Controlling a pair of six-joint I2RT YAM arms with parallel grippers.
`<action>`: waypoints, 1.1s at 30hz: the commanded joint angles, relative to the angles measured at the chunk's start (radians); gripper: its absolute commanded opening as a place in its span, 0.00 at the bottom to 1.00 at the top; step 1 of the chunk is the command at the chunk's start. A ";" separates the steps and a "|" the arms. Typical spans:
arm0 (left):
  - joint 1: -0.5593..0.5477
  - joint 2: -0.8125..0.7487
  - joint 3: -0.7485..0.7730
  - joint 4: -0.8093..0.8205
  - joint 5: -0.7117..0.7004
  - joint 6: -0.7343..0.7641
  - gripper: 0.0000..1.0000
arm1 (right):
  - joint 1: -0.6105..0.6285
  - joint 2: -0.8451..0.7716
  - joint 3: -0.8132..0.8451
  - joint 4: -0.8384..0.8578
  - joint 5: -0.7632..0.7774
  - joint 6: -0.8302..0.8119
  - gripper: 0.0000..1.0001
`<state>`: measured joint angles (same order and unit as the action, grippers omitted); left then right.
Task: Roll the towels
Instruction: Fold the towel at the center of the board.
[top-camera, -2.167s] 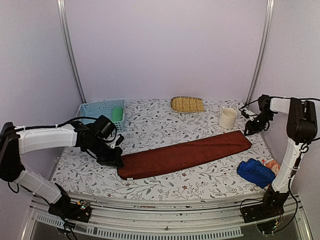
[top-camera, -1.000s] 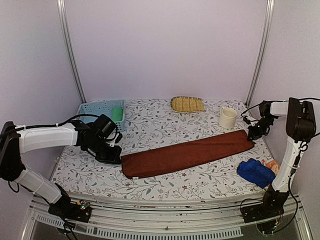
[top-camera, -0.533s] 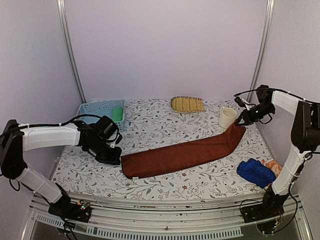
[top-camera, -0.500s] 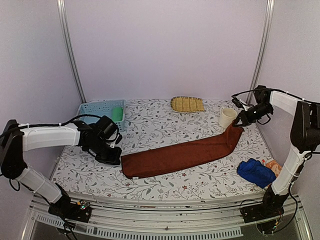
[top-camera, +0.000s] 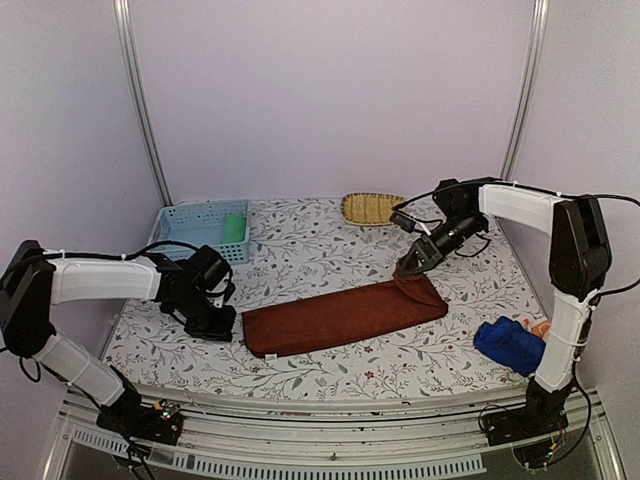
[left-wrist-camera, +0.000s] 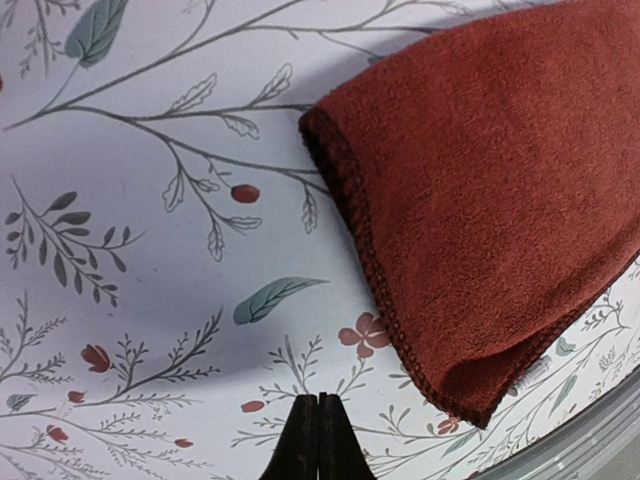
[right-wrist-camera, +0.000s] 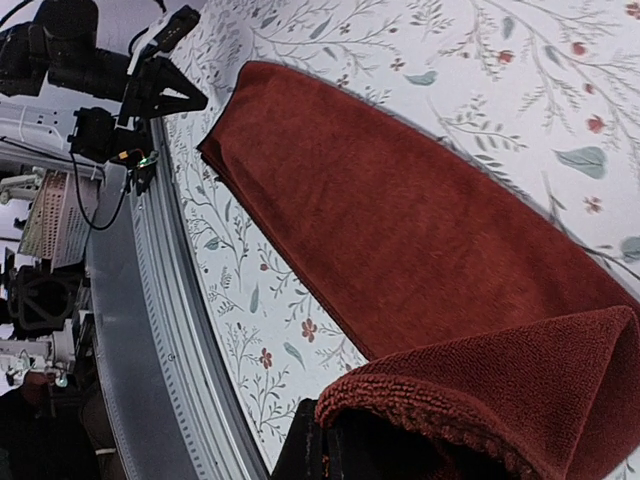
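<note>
1. Left gripper (top-camera: 216, 324): fingers pressed together, nothing between them. The tips are low over the table (top-camera: 300, 250), just left of the brown towel's left end and apart from its hem.
2. Basket (top-camera: 198, 221): pale blue, back left.
3. Green towel (top-camera: 234, 227): in the basket's right part, against its wall.
4. Brown towel (top-camera: 335, 316): one long strip across the table's middle, running from front left up toward the right. The left end lies flat. The right end is raised off the table and doubled back over the strip.
5. Tray (top-camera: 370, 207): yellow straw, back centre, well apart from the towels.
6. Right gripper (top-camera: 411, 268): clamped on the brown towel's raised right end, above the strip.
7. Blue towel (top-camera: 511, 346): bunched, front right, beside the right arm's lower link.
8. Orange towel (top-camera: 541, 327): just right of the blue towel, mostly hidden behind the arm.
</note>
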<state>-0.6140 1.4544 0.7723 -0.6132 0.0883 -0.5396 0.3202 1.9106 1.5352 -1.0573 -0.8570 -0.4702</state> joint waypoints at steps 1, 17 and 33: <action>0.026 0.010 -0.026 0.035 -0.005 -0.021 0.02 | 0.110 0.093 0.076 -0.023 -0.082 0.033 0.02; 0.050 0.044 -0.056 0.067 0.007 -0.029 0.02 | 0.386 0.349 0.359 0.164 -0.179 0.313 0.03; 0.051 0.059 -0.136 0.230 0.121 -0.062 0.00 | 0.536 0.532 0.505 0.356 -0.150 0.612 0.03</action>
<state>-0.5690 1.4899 0.6712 -0.4072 0.1909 -0.5888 0.8368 2.3951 2.0083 -0.7544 -1.0012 0.0692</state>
